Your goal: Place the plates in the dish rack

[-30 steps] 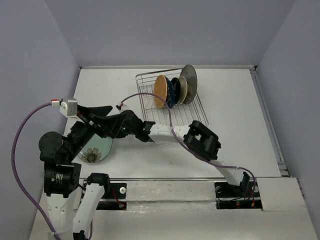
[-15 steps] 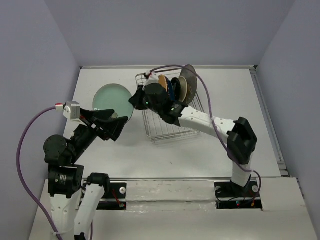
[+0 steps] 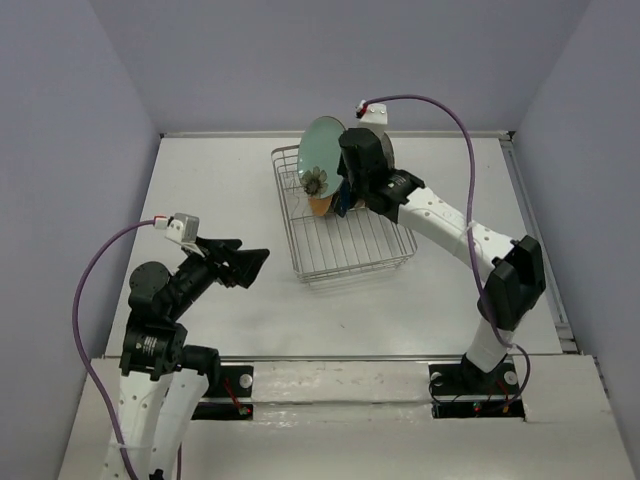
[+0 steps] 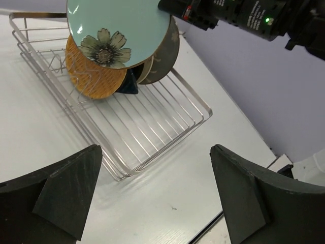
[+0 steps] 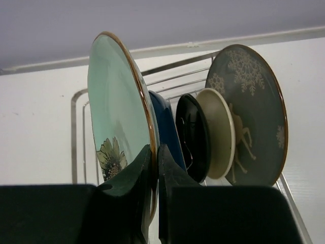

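My right gripper (image 3: pixel 347 172) is shut on the rim of the pale teal plate (image 3: pixel 322 150), which has a flower print. It holds the plate upright over the left end of the plate row in the dish rack (image 3: pixel 350 250). In the right wrist view the fingers (image 5: pixel 147 162) pinch the teal plate (image 5: pixel 114 117), beside the dark blue (image 5: pixel 165 127), black (image 5: pixel 193 137), cream (image 5: pixel 218 132) and grey deer (image 5: pixel 254 112) plates. The orange plate (image 4: pixel 94 84) stands just below the teal plate (image 4: pixel 117 25). My left gripper (image 3: pixel 250 265) is open and empty, left of the rack (image 4: pixel 142 127).
The near half of the rack holds no plates. A purple cable (image 3: pixel 430 100) arcs over the right arm. The table's back wall runs just behind the rack, and a raised edge (image 3: pixel 535 230) runs along the right side.
The right arm has carried the teal plate from the left of the table to above the rack's plate row. The left arm has moved lower, its gripper still open.
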Tool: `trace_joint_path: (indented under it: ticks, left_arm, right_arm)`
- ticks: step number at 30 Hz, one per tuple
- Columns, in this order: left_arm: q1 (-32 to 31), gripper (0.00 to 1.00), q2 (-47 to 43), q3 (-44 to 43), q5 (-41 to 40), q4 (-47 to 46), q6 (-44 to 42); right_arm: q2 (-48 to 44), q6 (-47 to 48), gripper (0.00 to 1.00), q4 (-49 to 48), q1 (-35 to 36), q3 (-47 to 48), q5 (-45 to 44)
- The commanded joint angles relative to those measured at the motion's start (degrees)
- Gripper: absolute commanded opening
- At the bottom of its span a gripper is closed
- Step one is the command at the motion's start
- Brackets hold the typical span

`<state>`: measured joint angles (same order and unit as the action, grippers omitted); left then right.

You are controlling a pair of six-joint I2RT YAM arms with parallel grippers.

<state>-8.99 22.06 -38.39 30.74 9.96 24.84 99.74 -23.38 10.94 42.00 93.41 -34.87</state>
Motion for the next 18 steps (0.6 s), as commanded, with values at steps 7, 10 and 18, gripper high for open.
trace_joint_path:
  ticks: [7,10,18]
  left_arm:
    - [-2.52,0.99,-1.85,4.64,-4.73,-3.01,-4.01]
    - [-2.96,0.99,-1.76,4.99,-4.90,-3.36,-3.92]
    - [-3.49,0.99,-1.94,5.17,-5.52,-3.28,-3.75]
  right_arm:
    - [8.09,2.11,0.07,2.94,1.42,14.07,-5.29]
    - [10.29,2.28,0.07,5.40,1.42,16.36,-6.17]
    - [11.79,6.23,0.07,7.34,3.17,20.93,-11.53]
